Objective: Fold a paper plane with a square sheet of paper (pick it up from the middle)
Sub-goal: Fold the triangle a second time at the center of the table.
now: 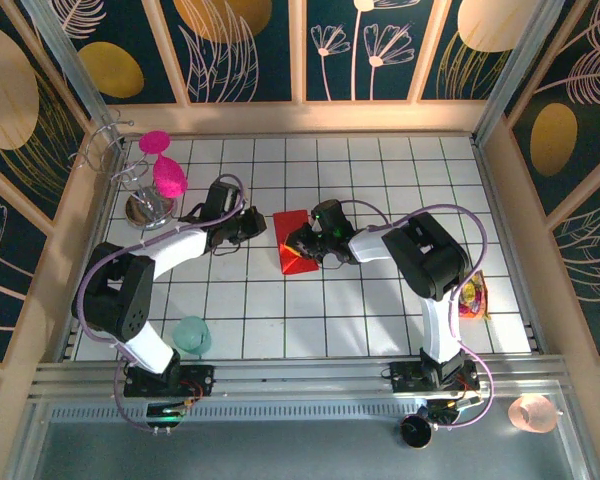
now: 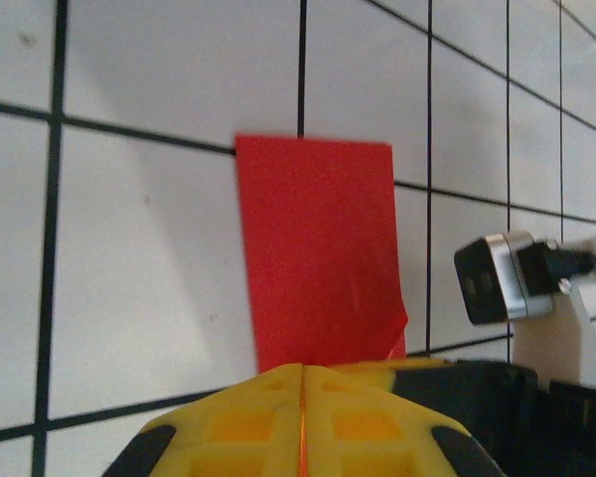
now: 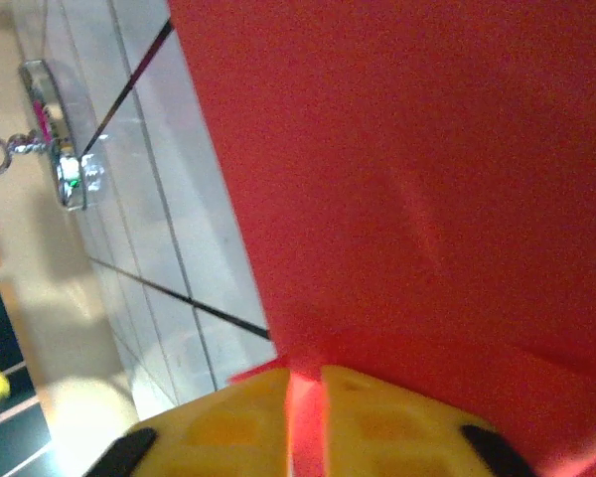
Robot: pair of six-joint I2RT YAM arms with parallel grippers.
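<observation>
The square sheet of paper (image 1: 290, 232) is bright red and lies folded into a narrow rectangle on the tiled floor. My right gripper (image 1: 304, 246) reaches in over its right edge, shut on the sheet. In the right wrist view red paper (image 3: 427, 179) fills the slit between the yellow fingers (image 3: 228, 417) of that gripper (image 3: 303, 376). My left gripper (image 1: 261, 226) is just at the sheet's left edge. In the left wrist view the left gripper (image 2: 303, 368) has its jaws pressed together. The sheet (image 2: 318, 248) stretches ahead of them, its near right corner curled up. The paper plane is out of view.
Two magenta goblets (image 1: 168, 176) hang on a metal stand (image 1: 145, 210) at the back left. A teal cup (image 1: 192, 335) stands by the left arm's base. A colourful bundle (image 1: 472, 298) lies at the right. Wooden walls ring the floor.
</observation>
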